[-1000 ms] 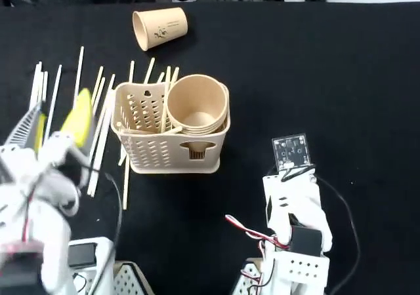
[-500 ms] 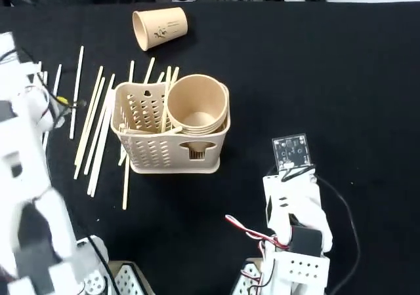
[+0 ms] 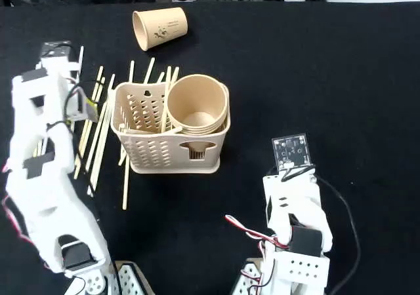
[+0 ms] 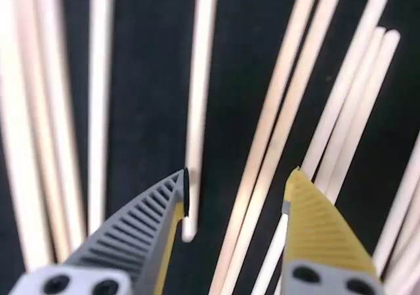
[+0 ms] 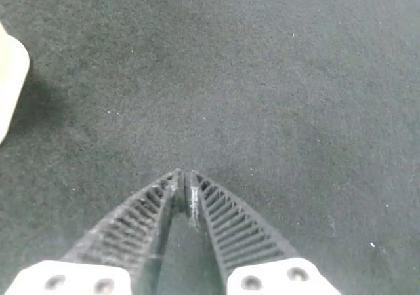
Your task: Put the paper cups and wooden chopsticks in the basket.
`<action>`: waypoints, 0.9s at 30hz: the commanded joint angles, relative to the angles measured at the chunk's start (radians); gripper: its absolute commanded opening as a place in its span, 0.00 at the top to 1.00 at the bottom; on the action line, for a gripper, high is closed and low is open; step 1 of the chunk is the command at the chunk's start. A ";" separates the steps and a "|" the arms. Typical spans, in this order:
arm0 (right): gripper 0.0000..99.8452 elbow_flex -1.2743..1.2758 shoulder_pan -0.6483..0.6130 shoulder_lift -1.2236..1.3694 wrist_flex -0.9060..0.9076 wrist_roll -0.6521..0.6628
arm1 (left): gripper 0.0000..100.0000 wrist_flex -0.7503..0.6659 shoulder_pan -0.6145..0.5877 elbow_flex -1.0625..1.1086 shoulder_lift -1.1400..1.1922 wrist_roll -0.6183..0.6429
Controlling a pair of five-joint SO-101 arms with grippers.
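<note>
Your left end effector (image 4: 239,177) hangs partly open over loose wooden chopsticks (image 3: 98,134) at the basket's (image 3: 157,156) 9 o'clock. Your right end effector (image 5: 187,180) is pinched closed above the desk (image 3: 315,78). Stacked paper cups (image 3: 197,108) sit in the basket; one cup (image 3: 159,27) lies at its 12 o'clock.

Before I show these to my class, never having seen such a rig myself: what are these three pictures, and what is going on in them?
This is a pair of small robot arms, a left arm and a right arm, at a black table. One picture looks down from above; the other two come from a camera on each arm's wrist. On the table stands a basket with a stack of paper cups in it. Another paper cup lies on its side farther back, and loose wooden chopsticks lie beside the basket. The left hand hangs open over those chopsticks, holding nothing. The right hand is shut and empty above bare table.
</note>
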 commanded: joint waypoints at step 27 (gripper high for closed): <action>0.99 -0.004 -0.015 -0.051 0.002 0.000 | 0.97 0.334 0.041 -0.286 -0.100 -0.009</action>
